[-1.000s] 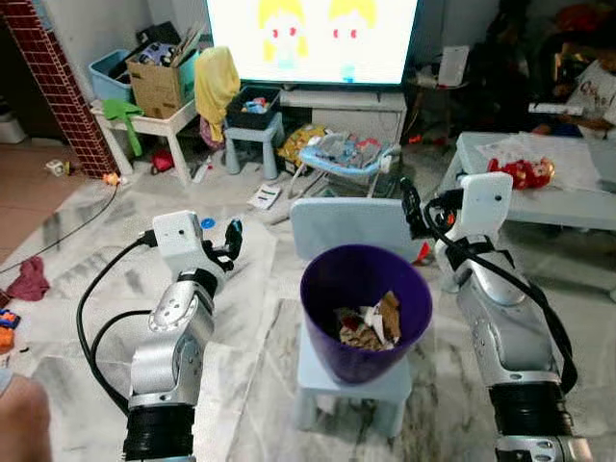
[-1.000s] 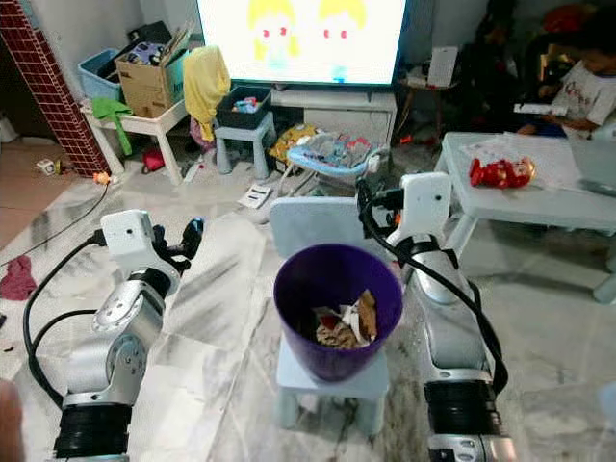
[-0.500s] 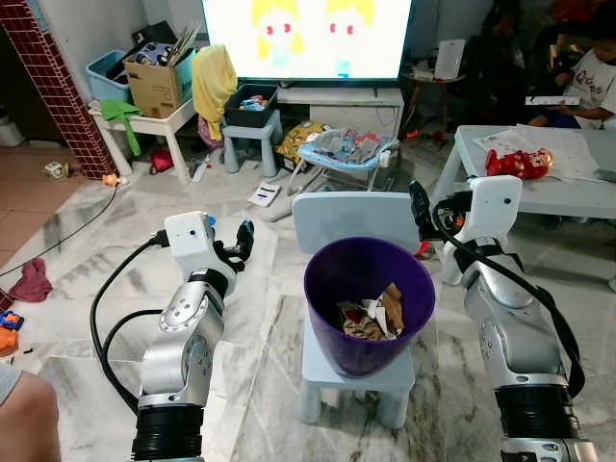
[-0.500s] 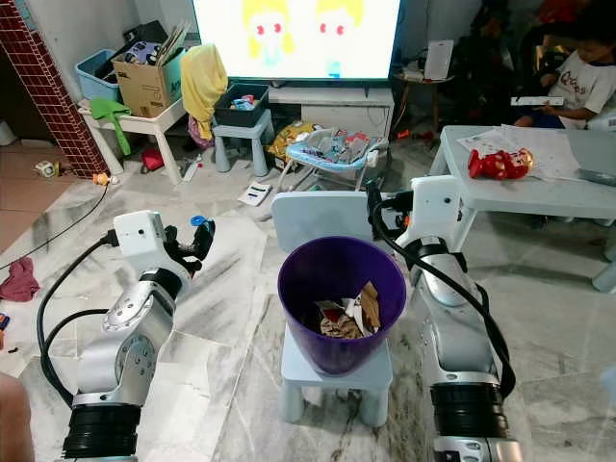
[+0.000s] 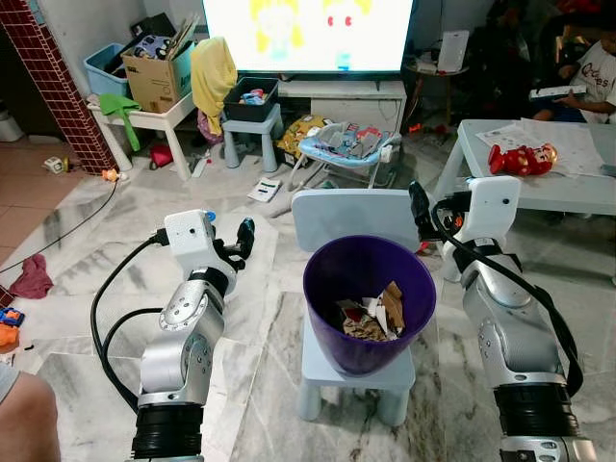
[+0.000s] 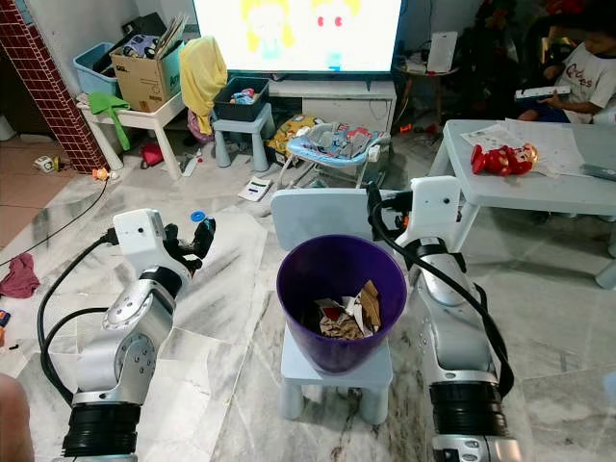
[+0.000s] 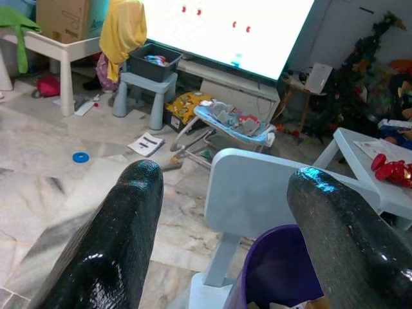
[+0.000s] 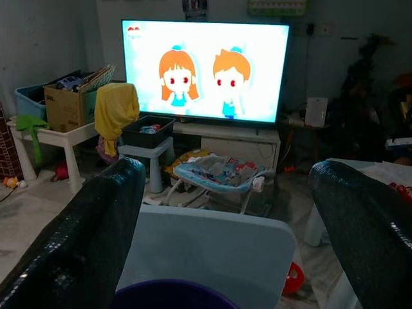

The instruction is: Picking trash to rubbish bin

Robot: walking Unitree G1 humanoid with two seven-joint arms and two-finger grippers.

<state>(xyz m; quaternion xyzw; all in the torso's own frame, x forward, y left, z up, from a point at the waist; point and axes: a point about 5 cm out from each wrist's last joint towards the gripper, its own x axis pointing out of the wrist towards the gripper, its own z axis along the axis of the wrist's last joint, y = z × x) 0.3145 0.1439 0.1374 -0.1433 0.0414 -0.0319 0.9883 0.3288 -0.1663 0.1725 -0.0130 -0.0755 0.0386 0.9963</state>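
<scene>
A marble-patterned floor [image 5: 87, 279] carries a small pale-blue chair [image 5: 351, 361], standing between the two sets of open jaws, with a purple bin [image 5: 366, 303] of crumpled trash [image 5: 371, 316] on its seat. Ahead of the left jaws lie a blue disc [image 7: 80, 157] and a booklet [image 5: 264, 190]; a red cloth [image 5: 32, 279] lies well out to their left. Beyond both jaws sit a baby bouncer [image 5: 342, 149] and a grey stool [image 5: 252, 130]. To the right of the right jaws, a pale surface [image 5: 568, 188] holds a red toy [image 5: 520, 157] and papers [image 5: 568, 144].
</scene>
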